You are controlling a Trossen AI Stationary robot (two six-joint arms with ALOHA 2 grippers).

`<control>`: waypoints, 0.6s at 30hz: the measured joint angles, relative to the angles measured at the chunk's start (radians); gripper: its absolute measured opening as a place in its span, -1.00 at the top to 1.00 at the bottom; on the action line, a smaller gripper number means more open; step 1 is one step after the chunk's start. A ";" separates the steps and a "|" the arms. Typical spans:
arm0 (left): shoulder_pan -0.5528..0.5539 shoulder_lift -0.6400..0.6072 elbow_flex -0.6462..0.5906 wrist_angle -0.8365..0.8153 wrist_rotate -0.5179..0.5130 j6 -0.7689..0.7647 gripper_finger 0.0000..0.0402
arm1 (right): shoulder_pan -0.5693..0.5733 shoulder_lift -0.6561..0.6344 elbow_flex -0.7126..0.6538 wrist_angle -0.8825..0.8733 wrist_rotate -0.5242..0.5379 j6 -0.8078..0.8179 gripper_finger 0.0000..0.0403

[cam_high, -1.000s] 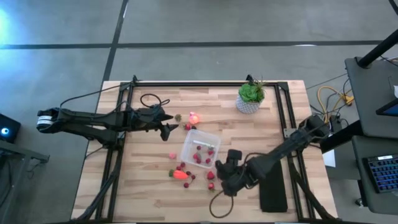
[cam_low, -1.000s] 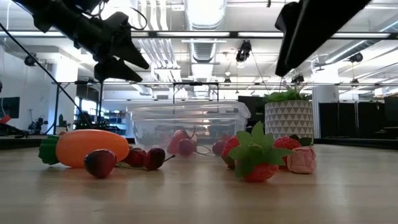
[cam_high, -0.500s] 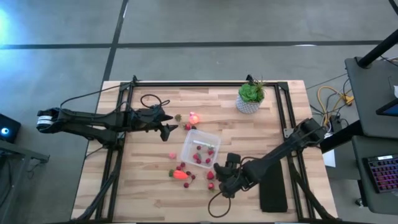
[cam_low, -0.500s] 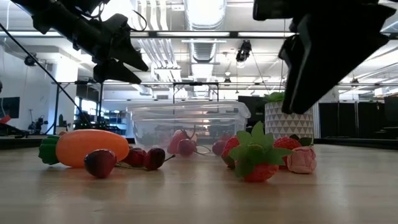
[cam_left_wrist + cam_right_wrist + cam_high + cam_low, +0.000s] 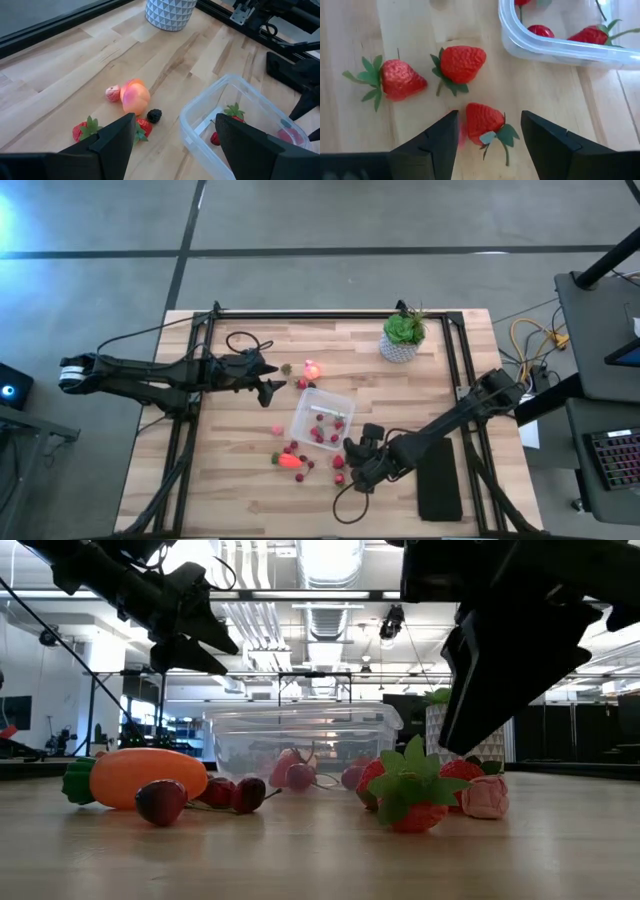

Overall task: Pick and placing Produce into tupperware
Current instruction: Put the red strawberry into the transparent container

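Observation:
The clear tupperware (image 5: pixel 322 418) stands mid-table with a few red pieces inside. Loose produce lies around it: an orange carrot (image 5: pixel 290 461), a pink-orange round fruit (image 5: pixel 313 370) and strawberries. My right gripper (image 5: pixel 349 464) hovers low at the box's near side. It is open, with its fingers on either side of one strawberry (image 5: pixel 484 120) without touching it. Two more strawberries (image 5: pixel 462 62) lie just beyond, beside the tupperware (image 5: pixel 555 47). My left gripper (image 5: pixel 274 387) waits open above the table left of the round fruit (image 5: pixel 135 96).
A green potted plant (image 5: pixel 403 336) stands near the far edge. A flat black slab (image 5: pixel 438 480) lies under the right arm near the right edge. A dark cable loop (image 5: pixel 240 340) lies at far left. The carrot (image 5: pixel 135 777) and cherries lie near the table's near edge.
My right gripper has moved almost straight down, closing in on the strawberries at the tupperware's near side. It now fills more of the low view. The left arm and the produce have kept still.

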 joint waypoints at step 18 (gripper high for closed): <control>0.000 0.000 0.000 0.000 0.000 0.000 -0.31 | -0.003 0.000 -0.084 0.119 -0.002 -0.022 -0.02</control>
